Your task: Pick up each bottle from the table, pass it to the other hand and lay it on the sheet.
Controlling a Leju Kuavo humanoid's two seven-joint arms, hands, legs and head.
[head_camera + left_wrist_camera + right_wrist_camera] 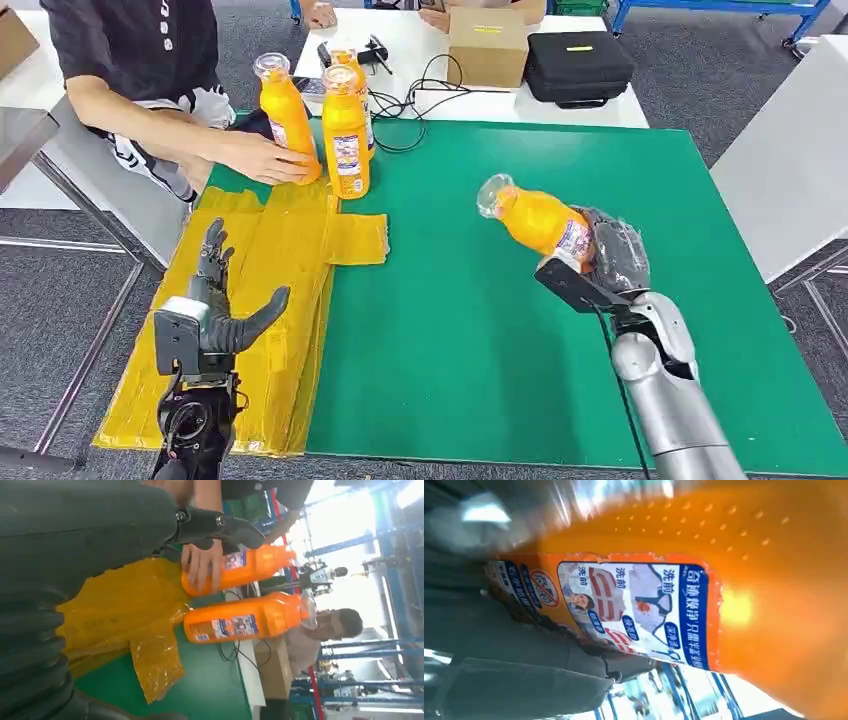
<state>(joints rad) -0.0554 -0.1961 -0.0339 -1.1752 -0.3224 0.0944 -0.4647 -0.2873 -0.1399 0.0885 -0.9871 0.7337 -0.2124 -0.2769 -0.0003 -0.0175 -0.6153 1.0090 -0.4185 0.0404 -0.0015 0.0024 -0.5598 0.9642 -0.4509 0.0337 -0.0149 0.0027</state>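
Your green desk carries a yellow sheet at 9 o'clock. Your right hand grips a bottle above the desk, at 3 o'clock, cap tilted toward 10. Your left hand hovers spread over the sheet. A person's hand touches one of the standing bottles at 11 o'clock.

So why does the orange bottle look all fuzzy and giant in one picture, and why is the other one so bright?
In the right wrist view the held bottle sits right against the camera, so its orange body blurs, though the label reads sharp. In the left wrist view the background behind the two standing bottles is washed out by glare. The head view is even and clear, showing the right hand gripping the bottle.
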